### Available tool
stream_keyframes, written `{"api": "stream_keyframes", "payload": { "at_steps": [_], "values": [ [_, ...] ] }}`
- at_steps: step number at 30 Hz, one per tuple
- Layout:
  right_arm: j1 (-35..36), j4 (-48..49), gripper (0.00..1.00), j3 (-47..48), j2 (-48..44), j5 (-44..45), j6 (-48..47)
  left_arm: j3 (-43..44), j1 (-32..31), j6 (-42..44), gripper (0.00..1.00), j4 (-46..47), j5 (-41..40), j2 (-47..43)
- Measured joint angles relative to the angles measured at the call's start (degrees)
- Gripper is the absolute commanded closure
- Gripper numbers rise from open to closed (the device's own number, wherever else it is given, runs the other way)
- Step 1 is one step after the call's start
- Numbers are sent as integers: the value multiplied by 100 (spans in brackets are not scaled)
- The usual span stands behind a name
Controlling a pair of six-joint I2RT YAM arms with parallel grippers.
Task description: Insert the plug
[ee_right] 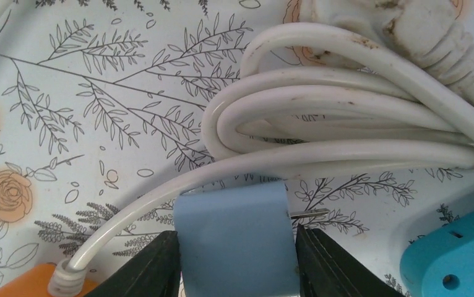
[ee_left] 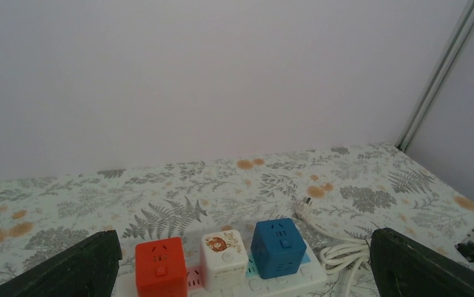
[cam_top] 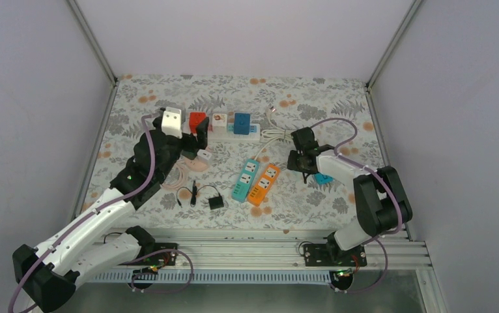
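Blue plug: clamped between right fingers, one prong showing, over the bench, just beside coiled white cable (teal strip near).
Left fingers: spread wide, holding nothing, facing white power strip carrying red cube, white cube, blue cube.

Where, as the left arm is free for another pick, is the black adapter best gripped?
Grip the black adapter across two opposite sides of its squarish body, coming straight down: it seems to lie flat, bare table around it, its thin cable trailing left.
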Motion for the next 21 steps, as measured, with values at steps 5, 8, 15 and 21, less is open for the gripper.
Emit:
{"api": "stream_keyframes", "payload": {
  "at_steps": [5, 8, 15, 21],
  "values": [
    [0, -26, 48, 81, 142, 48, -111, 28, 0, 0, 0, 0, 20, 35],
    [2, -28, 52, 120, 229, 61, -173, 33, 0, 0, 0, 0, 22, 57],
    [48, -57, 57, 170, 260, 151, -229, 33, 0, -2, 0, -2, 33, 59],
    [50, -286, 56, 170, -214, 186, -216, 138, 0, -68, 0, -2, 210, 256]
  ]
}}
